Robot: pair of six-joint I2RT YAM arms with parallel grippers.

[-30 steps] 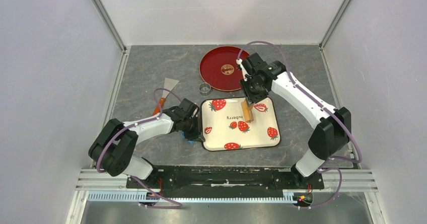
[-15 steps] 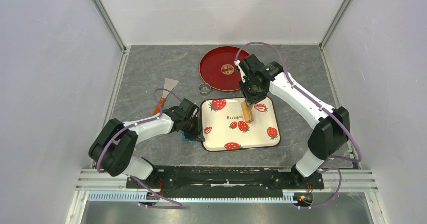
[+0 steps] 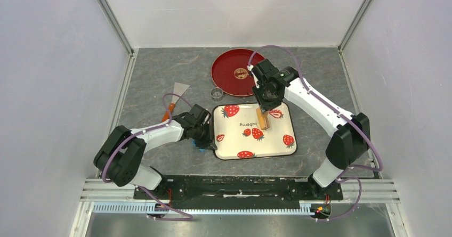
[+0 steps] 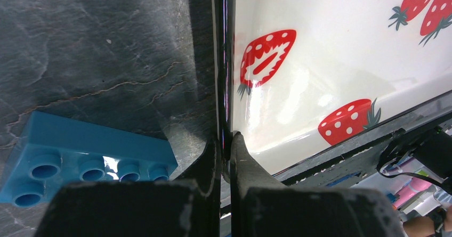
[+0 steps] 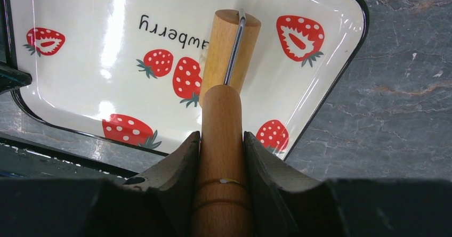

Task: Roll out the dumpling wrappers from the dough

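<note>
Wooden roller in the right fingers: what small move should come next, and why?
Probably roll the wooden roller over the dough on the strawberry tray. The right fingers clamp its handle, a bit of dough shows at the edge of its head, and the left fingers pinch the tray's rim, holding it steady.

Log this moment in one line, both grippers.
left gripper: shut on tray rim | right gripper: shut on roller handle | roller: over tray

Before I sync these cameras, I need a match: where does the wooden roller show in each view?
Top external: wooden roller over the upper right of the strawberry tray.
Left wrist: not in it.
Right wrist: centre, clamped in the right tool.
Shared landmark: the strawberry tray, in all three.
</note>
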